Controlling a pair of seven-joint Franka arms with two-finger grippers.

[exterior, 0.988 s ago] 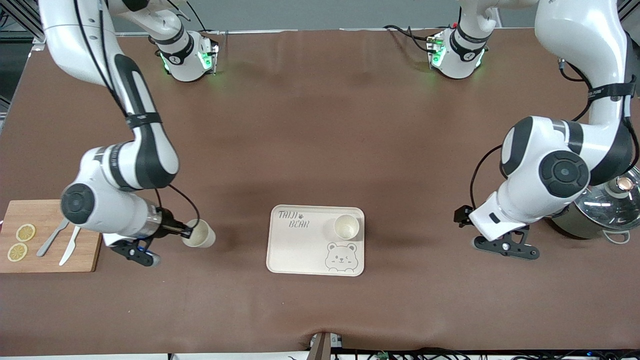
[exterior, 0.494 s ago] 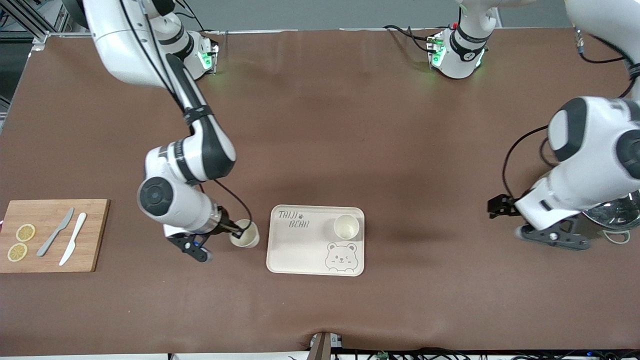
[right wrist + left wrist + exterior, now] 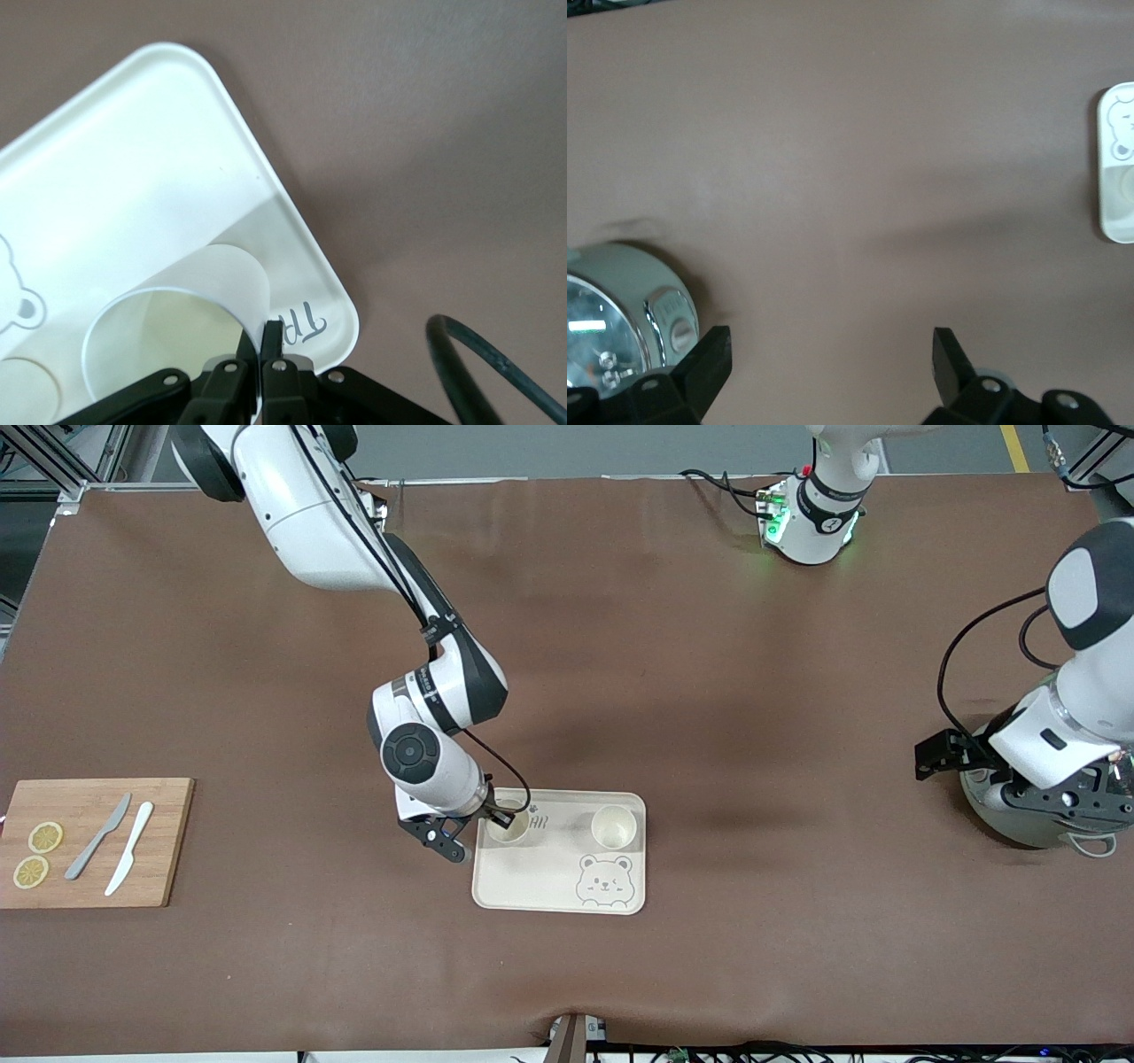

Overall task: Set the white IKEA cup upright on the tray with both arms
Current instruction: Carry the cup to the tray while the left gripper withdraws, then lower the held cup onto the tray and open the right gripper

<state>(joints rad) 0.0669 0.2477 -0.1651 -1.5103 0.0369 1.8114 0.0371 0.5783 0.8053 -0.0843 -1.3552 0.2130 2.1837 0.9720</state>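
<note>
A white cup (image 3: 508, 825) (image 3: 177, 310) hangs mouth up over the lettered corner of the cream tray (image 3: 540, 881) (image 3: 133, 159). My right gripper (image 3: 517, 813) (image 3: 266, 341) is shut on its rim, one finger inside and one outside. Whether its base touches the tray I cannot tell. A second white cup (image 3: 613, 826) stands upright on the tray, above the bear face. My left gripper (image 3: 936, 755) (image 3: 831, 341) is open with nothing between its fingers. It hovers over the table beside the steel pot (image 3: 1028, 828) (image 3: 611, 319).
A wooden cutting board (image 3: 89, 868) with two knives and two lemon slices lies at the right arm's end of the table. The steel pot stands at the left arm's end, partly under the left arm. Brown tabletop surrounds the tray.
My right arm has carried the cup from beside the cutting board to over the tray's lettered corner. My left arm has drawn back toward the pot, gripper still open.
</note>
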